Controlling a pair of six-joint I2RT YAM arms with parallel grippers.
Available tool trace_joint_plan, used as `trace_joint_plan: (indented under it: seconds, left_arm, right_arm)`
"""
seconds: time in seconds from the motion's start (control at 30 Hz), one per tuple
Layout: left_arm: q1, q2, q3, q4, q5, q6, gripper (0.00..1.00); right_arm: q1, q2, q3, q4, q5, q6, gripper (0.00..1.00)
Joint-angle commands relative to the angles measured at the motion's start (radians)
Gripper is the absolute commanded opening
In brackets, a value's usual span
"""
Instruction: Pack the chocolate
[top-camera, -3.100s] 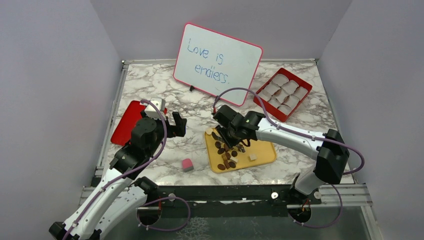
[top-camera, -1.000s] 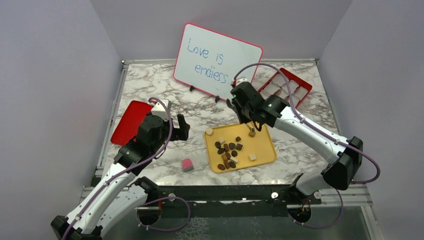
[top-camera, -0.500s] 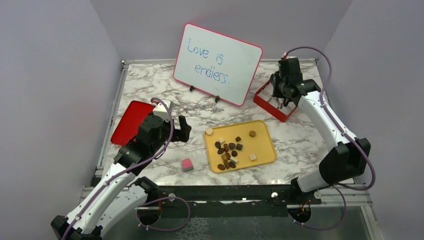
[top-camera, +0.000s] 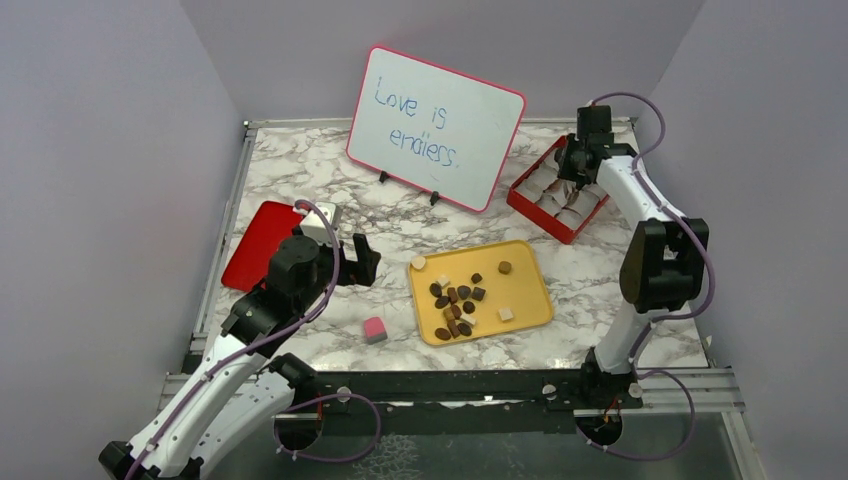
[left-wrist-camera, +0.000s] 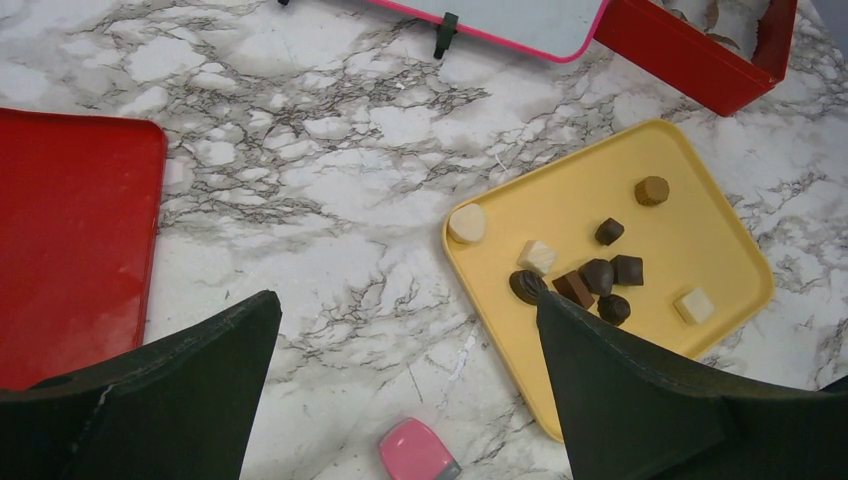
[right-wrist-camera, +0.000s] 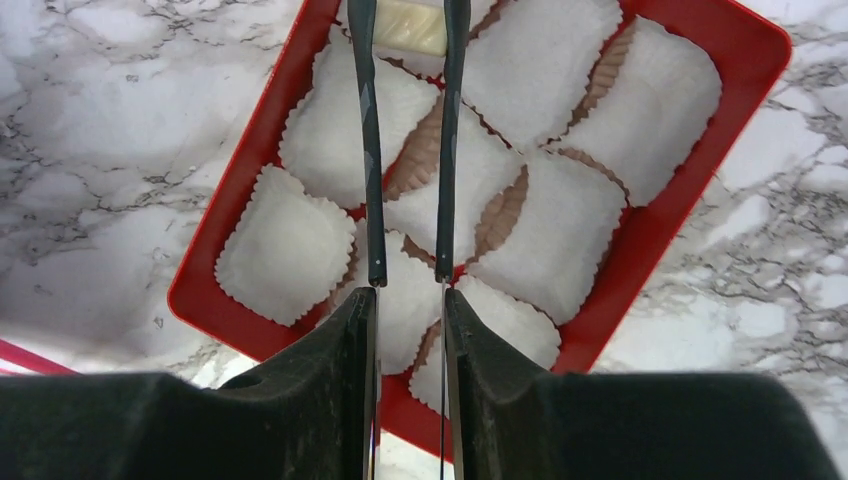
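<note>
Right gripper (right-wrist-camera: 408, 15) pinches a cream chocolate (right-wrist-camera: 412, 30) over the red box (right-wrist-camera: 645, 250), far right corner. Left gripper (left-wrist-camera: 400, 300) hangs with jaws wide apart.

Bare marble (top-camera: 585, 268) btwn tray (top-camera: 527, 292) & box (top-camera: 535, 212)

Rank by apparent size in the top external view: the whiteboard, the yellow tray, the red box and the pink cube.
1. whiteboard
2. yellow tray
3. red box: sits farther, partly hidden by the right arm
4. pink cube
</note>
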Motion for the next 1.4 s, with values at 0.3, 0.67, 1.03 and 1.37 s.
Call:
trace_joint_plan:
  seconds: [0.3,0.67,1.03,1.37]
  left_arm:
    - [0.006,0.001,-0.011,0.001,0.022,0.008,0.99]
    - [0.006,0.014,-0.012,0.007,0.025,0.01,0.99]
    - [0.006,0.02,-0.013,0.008,0.028,0.01,0.99]
    - [0.007,0.003,-0.017,0.008,0.019,0.009,0.99]
  right_arm:
    - [-0.016,0.121,0.076,0.11,-0.038,-0.02,0.32]
    - [-0.016,0.157,0.105,0.114,0.04,-0.046,0.4]
    - [-0.016,0.116,0.102,0.037,0.076,-0.022,0.44]
    - [-0.013,-0.007,0.066,-0.09,0.02,0.01,0.42]
